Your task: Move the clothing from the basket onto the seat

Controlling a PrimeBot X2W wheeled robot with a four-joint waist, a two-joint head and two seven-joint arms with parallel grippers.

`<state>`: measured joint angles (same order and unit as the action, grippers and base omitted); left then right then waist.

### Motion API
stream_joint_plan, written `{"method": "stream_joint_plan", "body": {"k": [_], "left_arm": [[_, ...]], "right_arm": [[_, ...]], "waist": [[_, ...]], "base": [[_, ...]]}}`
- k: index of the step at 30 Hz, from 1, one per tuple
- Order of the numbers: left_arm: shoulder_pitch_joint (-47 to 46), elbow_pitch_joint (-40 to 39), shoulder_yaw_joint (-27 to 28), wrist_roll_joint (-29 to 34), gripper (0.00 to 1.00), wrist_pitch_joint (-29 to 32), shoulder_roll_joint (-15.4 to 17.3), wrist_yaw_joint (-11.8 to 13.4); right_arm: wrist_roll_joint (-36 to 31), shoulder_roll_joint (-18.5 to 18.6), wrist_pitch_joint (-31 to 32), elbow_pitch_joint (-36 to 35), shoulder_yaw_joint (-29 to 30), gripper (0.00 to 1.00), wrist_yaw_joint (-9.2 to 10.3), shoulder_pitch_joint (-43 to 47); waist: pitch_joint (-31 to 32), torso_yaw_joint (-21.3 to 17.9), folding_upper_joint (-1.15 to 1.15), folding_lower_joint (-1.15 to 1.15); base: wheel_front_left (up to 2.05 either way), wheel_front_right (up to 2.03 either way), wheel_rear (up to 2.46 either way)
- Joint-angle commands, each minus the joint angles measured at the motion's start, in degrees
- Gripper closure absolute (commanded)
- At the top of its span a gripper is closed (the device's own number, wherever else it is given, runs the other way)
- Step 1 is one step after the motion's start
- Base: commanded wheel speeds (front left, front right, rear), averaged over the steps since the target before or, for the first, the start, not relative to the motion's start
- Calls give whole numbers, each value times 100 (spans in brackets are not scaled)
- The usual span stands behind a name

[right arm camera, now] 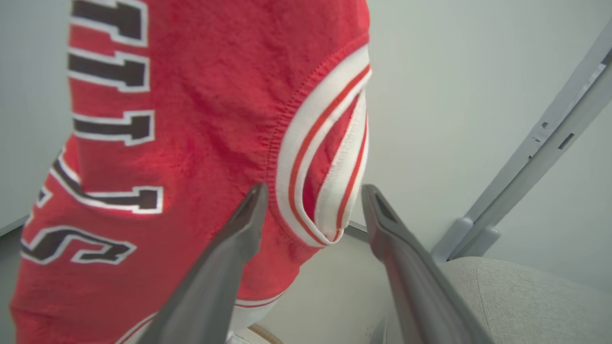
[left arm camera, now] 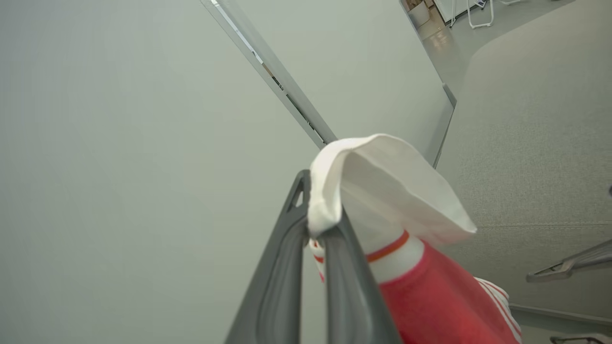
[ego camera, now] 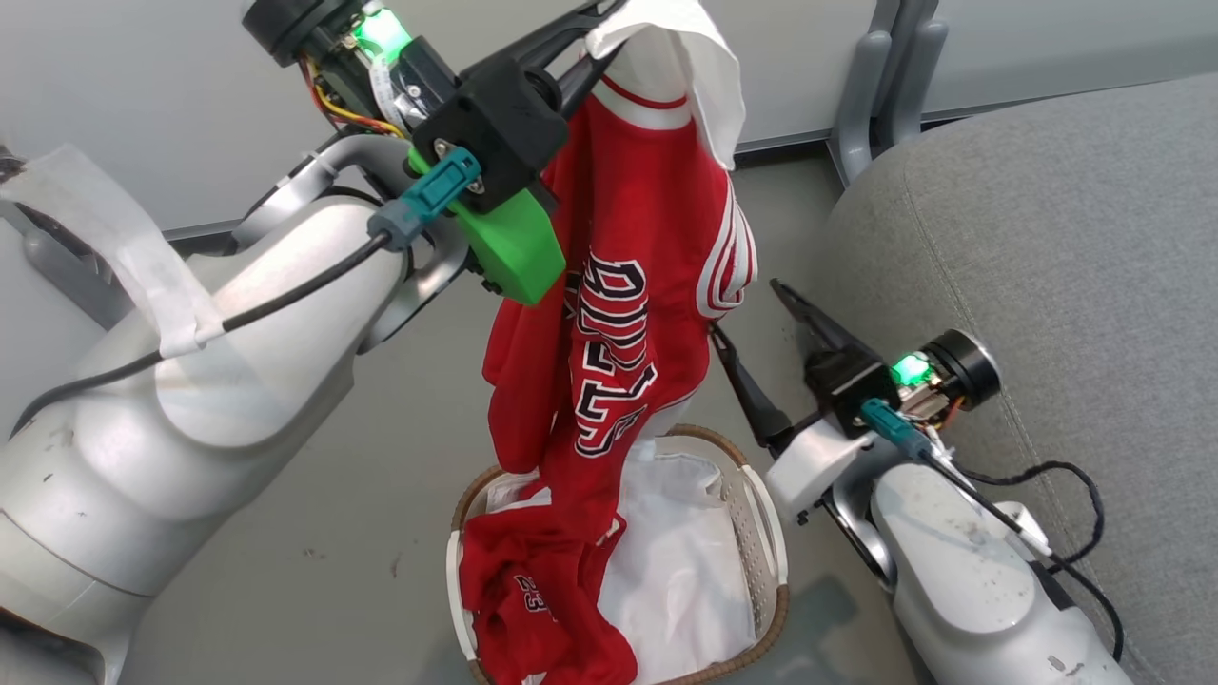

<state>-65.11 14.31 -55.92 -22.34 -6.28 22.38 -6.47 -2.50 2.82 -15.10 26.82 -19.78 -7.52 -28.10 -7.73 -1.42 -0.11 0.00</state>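
Observation:
My left gripper (ego camera: 601,29) is raised high and shut on the white collar edge of the clothing (ego camera: 638,285), a red jersey with white stripes and dark lettering. The jersey hangs straight down, its lower end reaching into the basket (ego camera: 761,533). In the left wrist view the fingers (left arm camera: 334,267) pinch the white fabric, with the red jersey (left arm camera: 430,301) below. A second red garment (ego camera: 542,590) marked "23" lies in the basket on the white liner (ego camera: 685,571). My right gripper (ego camera: 745,309) is open beside the hanging jersey; its own view shows that gripper (right arm camera: 313,205) around the striped armhole trim (right arm camera: 330,157). The grey seat (ego camera: 1047,266) is to the right.
A grey metal leg (ego camera: 885,76) stands against the pale wall behind the seat's corner. Grey floor (ego camera: 381,495) surrounds the basket. The basket stands between my two arms, close to the seat's rounded edge (right arm camera: 526,296). A black cable (ego camera: 1066,476) loops over my right forearm.

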Motion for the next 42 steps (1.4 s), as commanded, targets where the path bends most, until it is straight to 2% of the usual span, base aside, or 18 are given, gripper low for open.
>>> {"method": "stream_joint_plan", "body": {"k": [1, 13, 21, 26, 32, 37, 38, 41, 42], "left_arm": [[-12, -62, -11, -61, 100, 6, -25, 26], [126, -267, -113, -133, 100, 6, -79, 59], [112, -348, -245, -154, 100, 5, -183, 34], [68, -340, -289, -172, 100, -17, -237, 20], [126, -244, -277, -237, 100, -78, -206, 51], [153, -174, -263, -276, 100, -109, -149, 86], [148, -162, -261, -283, 100, -127, -138, 86], [148, -149, -254, -303, 100, -141, -139, 103], [152, -147, -250, -317, 100, -149, -143, 108]], "right_arm": [[52, 69, -11, 134, -124, 0, 6, -131], [729, 407, -10, 1460, -1298, 0, 7, -1022], [1151, 548, -10, 1823, -2211, 0, 7, -1637], [1404, 623, -10, 1714, -2888, 0, 7, -1926], [1903, 828, -11, 1122, -3623, 0, 7, -2163], [1841, 958, -11, 585, -3446, 0, 7, -2151], [1818, 951, -10, 522, -3347, 39, 7, -2098], [1750, 910, -10, 418, -3180, 82, 7, -2004], [1748, 893, -10, 379, -3139, 100, 7, -1981]], "waist": [[27, 24, 11, 0], [151, 134, 11, 0], [138, 202, 11, 0], [123, 244, 11, 0], [82, 270, 11, 0], [12, 264, 11, 0], [-4, 263, 11, 0], [-34, 264, 11, 0], [-42, 264, 11, 0]], "base": [[0, 0, 0], [0, 0, 0], [0, 0, 0], [0, 0, 0], [0, 0, 0], [0, 0, 0], [0, 0, 0], [0, 0, 0], [0, 0, 0]]}}
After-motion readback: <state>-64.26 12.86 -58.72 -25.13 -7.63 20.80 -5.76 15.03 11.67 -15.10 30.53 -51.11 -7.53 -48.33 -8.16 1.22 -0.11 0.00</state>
